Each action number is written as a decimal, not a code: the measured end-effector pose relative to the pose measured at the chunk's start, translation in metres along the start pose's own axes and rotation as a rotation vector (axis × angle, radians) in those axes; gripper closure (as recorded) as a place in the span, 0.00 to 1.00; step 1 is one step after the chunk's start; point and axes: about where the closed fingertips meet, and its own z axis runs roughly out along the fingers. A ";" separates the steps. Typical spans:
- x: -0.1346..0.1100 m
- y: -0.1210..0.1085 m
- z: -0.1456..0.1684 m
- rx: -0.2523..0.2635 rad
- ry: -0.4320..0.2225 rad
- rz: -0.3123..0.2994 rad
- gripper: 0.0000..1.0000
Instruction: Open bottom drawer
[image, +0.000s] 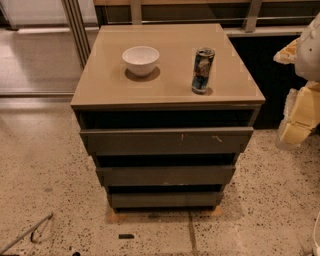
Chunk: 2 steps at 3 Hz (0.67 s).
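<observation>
Okay, quick pass. Low grey-brown cabinet stands on a speckled terrazzo floor, three handle-less drawer fronts stacked under a glossy tan top. Bottom drawer is the lowest front, plain and unmarked, the narrowest-looking of the three, just above the floor. It looks shut, with a dark gap along its upper edge. Middle drawer sits right above it. Top drawer is the widest and has a few pale scratches toward its right end.

On the top, a white bowl stands upright left of centre. A tall printed can stands upright right of centre, apart from the bowl and nearer the front edge. Pale wooden blocks show under the cabinet's front corners.

Gripper is at the far right edge of the view, pale yellow and cut off by the frame, above the level of the cabinet top. It is off to the cabinet's side, well apart from the bottom drawer and touching no front. Can't tell how wide it stands or whether it has hold of anything. White arm casing shows above it.

On the floor, a small dark object lies in front of the cabinet and a thin metal rod lies slanted at the lower left. Metal railing posts run behind the cabinet.
</observation>
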 end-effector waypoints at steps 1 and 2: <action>0.001 -0.003 0.008 0.010 -0.007 0.005 0.00; -0.003 0.006 0.054 -0.005 -0.042 -0.012 0.00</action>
